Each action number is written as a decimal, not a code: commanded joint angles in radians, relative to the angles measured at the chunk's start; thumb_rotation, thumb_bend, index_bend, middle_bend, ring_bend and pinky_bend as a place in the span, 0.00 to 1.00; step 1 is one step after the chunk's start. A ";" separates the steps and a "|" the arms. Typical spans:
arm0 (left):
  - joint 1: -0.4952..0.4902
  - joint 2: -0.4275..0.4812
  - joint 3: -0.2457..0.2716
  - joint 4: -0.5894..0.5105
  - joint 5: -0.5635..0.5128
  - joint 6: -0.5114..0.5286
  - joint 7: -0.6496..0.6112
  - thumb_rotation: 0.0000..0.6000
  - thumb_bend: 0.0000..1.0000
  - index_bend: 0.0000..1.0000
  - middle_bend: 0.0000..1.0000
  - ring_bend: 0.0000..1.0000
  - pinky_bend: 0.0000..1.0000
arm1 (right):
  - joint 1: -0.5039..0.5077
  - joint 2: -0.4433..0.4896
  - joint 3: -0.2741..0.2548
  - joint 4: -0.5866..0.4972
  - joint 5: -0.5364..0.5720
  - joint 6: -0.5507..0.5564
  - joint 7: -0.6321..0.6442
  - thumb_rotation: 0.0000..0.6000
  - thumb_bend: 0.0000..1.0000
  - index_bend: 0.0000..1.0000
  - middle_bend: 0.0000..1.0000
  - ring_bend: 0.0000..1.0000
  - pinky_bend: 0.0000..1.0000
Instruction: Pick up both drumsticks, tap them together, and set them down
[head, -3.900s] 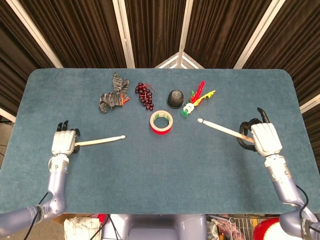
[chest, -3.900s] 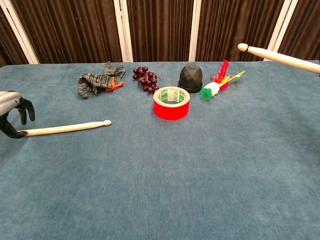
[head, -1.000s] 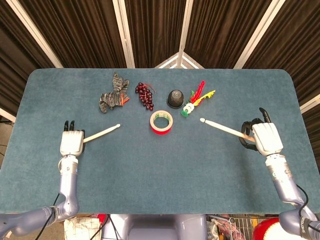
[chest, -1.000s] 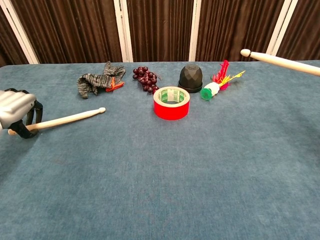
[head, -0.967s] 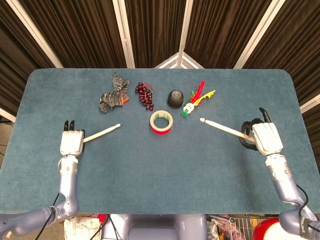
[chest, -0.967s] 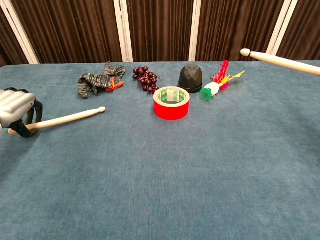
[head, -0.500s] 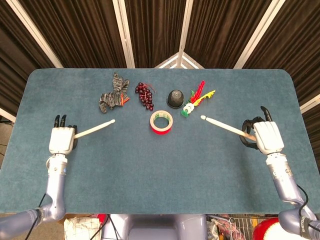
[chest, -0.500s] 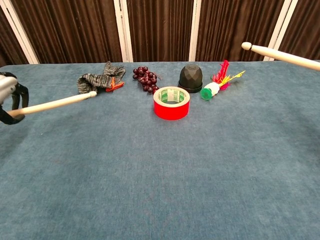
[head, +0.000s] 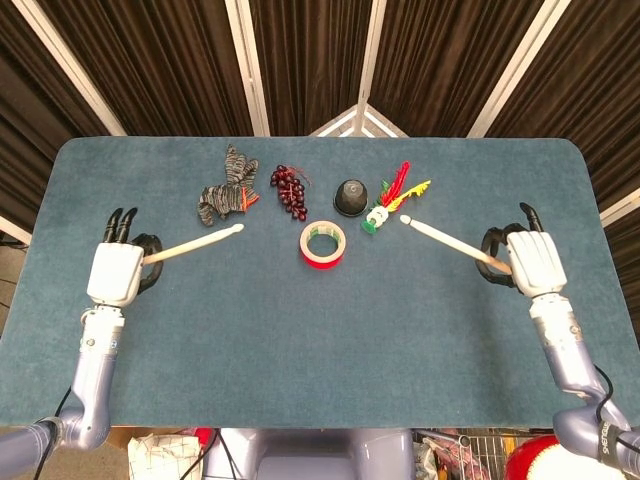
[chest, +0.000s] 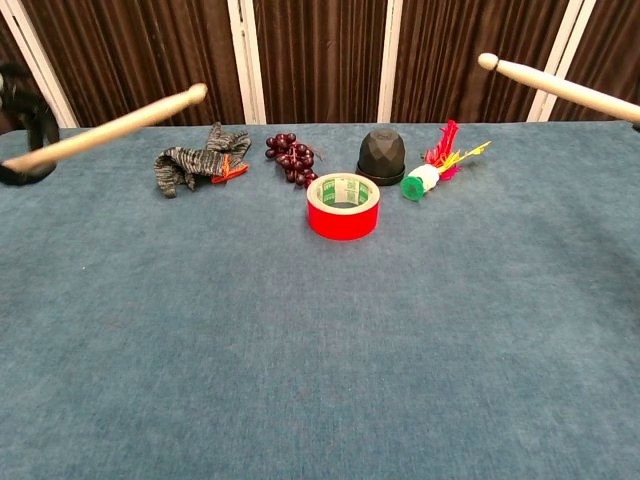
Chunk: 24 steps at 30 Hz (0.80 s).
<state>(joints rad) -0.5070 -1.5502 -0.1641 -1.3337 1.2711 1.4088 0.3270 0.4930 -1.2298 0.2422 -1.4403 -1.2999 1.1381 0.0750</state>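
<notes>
Head view
Left hand (head: 115, 272): grips the butt of the left stick (head: 195, 243), fingers curled round it, over the table's left side.
Left stick: runs from the hand up and to the right, tip near the sock (head: 224, 187) and well apart from the other stick.
Right hand (head: 530, 264): fingers wrapped on the butt of the right stick (head: 450, 242), over the table's right side.
Right stick: slants up and to the left, tip just beside the shuttlecock (head: 395, 199).
Table (head: 320, 340): blue cloth top.
Middle row: grapes (head: 289, 191) right of the sock, then a black cup (head: 350, 197); red tape (head: 323, 244) lies nearer, between the two stick tips.

Chest view
Left hand (chest: 22, 125): only dark fingers show at the left edge, blurred, closed around the left stick (chest: 110, 127).
Left stick: in the air, clear of the table (chest: 320, 380), tip raised above the sock (chest: 198, 159).
Right hand: outside this view.
Right stick (chest: 560, 88): enters from the right edge, held high, tip pointing left above the shuttlecock (chest: 436, 164).
Others: grapes (chest: 291, 155), black cup (chest: 382, 154) and red tape (chest: 343, 205) rest on the table, the tape in front of the cup.
</notes>
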 joint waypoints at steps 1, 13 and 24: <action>-0.019 0.016 -0.010 -0.039 0.067 0.022 -0.028 1.00 0.58 0.58 0.59 0.08 0.00 | 0.022 0.014 0.018 -0.026 0.023 -0.025 -0.021 1.00 0.46 0.78 0.63 0.42 0.02; -0.120 -0.131 -0.059 0.013 0.158 0.001 -0.081 1.00 0.58 0.59 0.59 0.08 0.00 | 0.100 0.034 0.080 -0.156 0.134 -0.126 -0.050 1.00 0.46 0.78 0.63 0.43 0.02; -0.182 -0.315 -0.108 0.188 0.198 0.045 -0.231 1.00 0.56 0.59 0.59 0.08 0.00 | 0.136 0.037 0.097 -0.233 0.192 -0.161 -0.054 1.00 0.46 0.78 0.63 0.43 0.02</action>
<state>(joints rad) -0.6751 -1.8367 -0.2575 -1.1737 1.4644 1.4440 0.1233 0.6251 -1.1944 0.3382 -1.6673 -1.1116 0.9794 0.0221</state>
